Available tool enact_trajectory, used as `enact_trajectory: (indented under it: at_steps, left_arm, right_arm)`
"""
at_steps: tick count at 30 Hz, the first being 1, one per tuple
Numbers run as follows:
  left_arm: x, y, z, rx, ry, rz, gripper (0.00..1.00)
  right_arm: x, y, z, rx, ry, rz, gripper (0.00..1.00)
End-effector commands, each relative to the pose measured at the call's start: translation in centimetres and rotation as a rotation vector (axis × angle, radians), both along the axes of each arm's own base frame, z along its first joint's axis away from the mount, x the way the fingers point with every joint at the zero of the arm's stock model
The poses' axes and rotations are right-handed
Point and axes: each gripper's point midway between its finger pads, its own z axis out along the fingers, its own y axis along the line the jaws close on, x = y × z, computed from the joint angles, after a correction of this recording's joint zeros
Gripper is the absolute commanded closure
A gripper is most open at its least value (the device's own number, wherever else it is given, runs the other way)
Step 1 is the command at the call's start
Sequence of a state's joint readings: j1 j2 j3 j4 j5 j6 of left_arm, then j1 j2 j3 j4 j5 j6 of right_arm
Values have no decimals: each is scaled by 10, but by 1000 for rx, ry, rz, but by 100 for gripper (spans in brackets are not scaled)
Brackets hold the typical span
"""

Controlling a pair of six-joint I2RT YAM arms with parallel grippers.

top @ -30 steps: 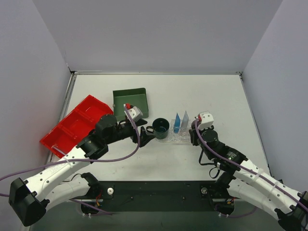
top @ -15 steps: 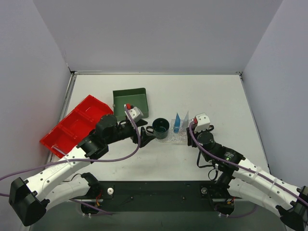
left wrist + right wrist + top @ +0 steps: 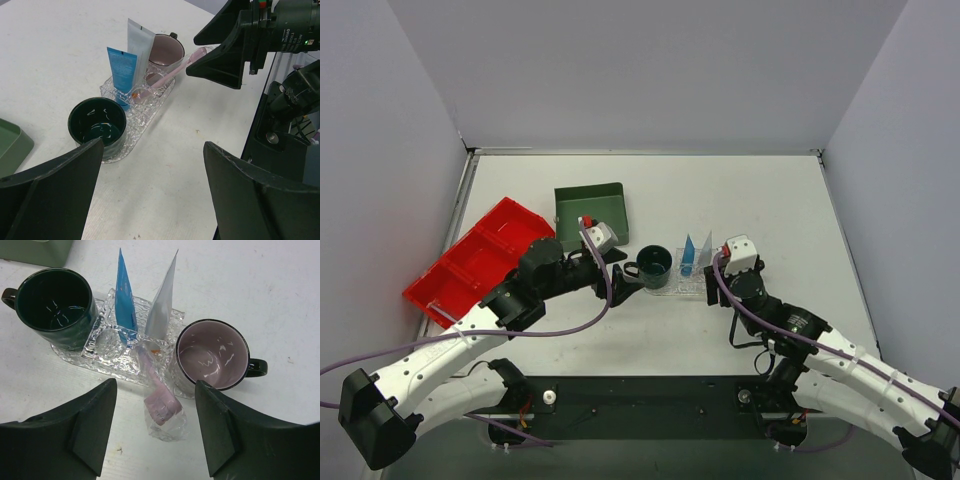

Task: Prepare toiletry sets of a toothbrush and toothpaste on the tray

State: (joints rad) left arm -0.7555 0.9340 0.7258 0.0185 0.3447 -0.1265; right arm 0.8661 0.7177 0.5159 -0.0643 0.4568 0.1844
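Both sets of jaws stand apart, holding nothing: the left gripper [image 3: 152, 150] wide, the right gripper [image 3: 155, 387] above the pink toothbrush [image 3: 161, 407], which juts off the clear tray [image 3: 102, 352] at frame centre. Two toothpaste tubes [image 3: 124, 295] stand between a dark green mug [image 3: 55, 305] and a pink mug [image 3: 212, 355] crowding the tray's ends.

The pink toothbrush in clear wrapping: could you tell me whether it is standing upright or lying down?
Lying down: the pink toothbrush rests across the clear textured tray, one end sticking out past its edge beside the pink mug.

You see, left wrist view:
- One clear tray [image 3: 159, 102].
- Dark green mug [image 3: 97, 127] at its near end, mauve mug [image 3: 165, 50] at its far end.
- Blue toothpaste tube [image 3: 121, 70] and pale toothpaste tube [image 3: 139, 45], both upright.
- Pink toothbrush [image 3: 172, 74], slanting off the tray.
- Your left gripper [image 3: 152, 150], its fingers spread wide.
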Motion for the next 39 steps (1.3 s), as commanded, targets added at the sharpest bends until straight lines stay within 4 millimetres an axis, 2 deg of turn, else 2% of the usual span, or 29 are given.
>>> enact_trajectory:
  at_steps: [1, 5, 9, 13, 14, 16, 17, 19, 20, 21, 23, 25, 26, 28, 33, 34, 35, 39]
  left_arm:
    - [3, -2, 13, -30, -37, -5, 8]
    - [6, 0, 11, -21, -25, 20, 8]
    - [13, 5, 10, -21, -8, 78, 11]
    - [33, 25, 10, -30, 49, 239, 17]
    - [45, 40, 6, -14, 67, 328, 18]
    - [55, 58, 10, -47, 101, 436, 18]
    - [62, 74, 3, -35, 126, 528, 18]
    - [73, 109, -2, -73, 190, 710, 19]
    - [77, 137, -19, -37, 228, 858, 21]
    - [79, 157, -29, -63, 282, 962, 21]
    - [69, 184, -55, -18, 347, 1078, 21]
    - [64, 210, -61, -31, 385, 1200, 19]
    - [55, 220, -70, 12, 417, 1236, 19]
    - [51, 241, -66, 20, 421, 1327, 19]
    - [40, 288, -93, 109, 551, 1474, 17]
    - [39, 286, -99, 86, 606, 1445, 18]
    - [36, 309, -104, 56, 642, 1525, 18]
    - [28, 336, -102, -30, 672, 1626, 18]
  right_arm:
    - [3, 3, 27, 51, -38, -15, 39]
    - [1, 9, 42, 133, -45, -2, 33]
    - [0, 10, 55, 182, -31, 7, 31]
    - [4, 0, 64, 230, -7, -30, 31]
    - [5, -1, 66, 240, -4, -33, 31]
    - [5, -5, 70, 251, 0, -40, 31]
    - [6, -8, 72, 251, -5, -51, 31]
    - [6, -11, 76, 244, -9, -50, 31]
    - [7, -13, 78, 240, -12, -54, 31]
    - [7, -14, 79, 230, -8, -55, 30]
    - [7, -14, 89, 227, -18, -41, 30]
    - [8, -15, 95, 217, -19, -41, 31]
    - [8, -16, 96, 209, -17, -35, 31]
    - [10, -16, 98, 207, -15, -36, 31]
    - [13, -15, 95, 221, 2, -42, 32]
    - [13, -14, 95, 224, 5, -37, 32]
    - [13, -13, 96, 227, 6, -32, 32]
    - [13, -13, 95, 223, 11, -17, 32]
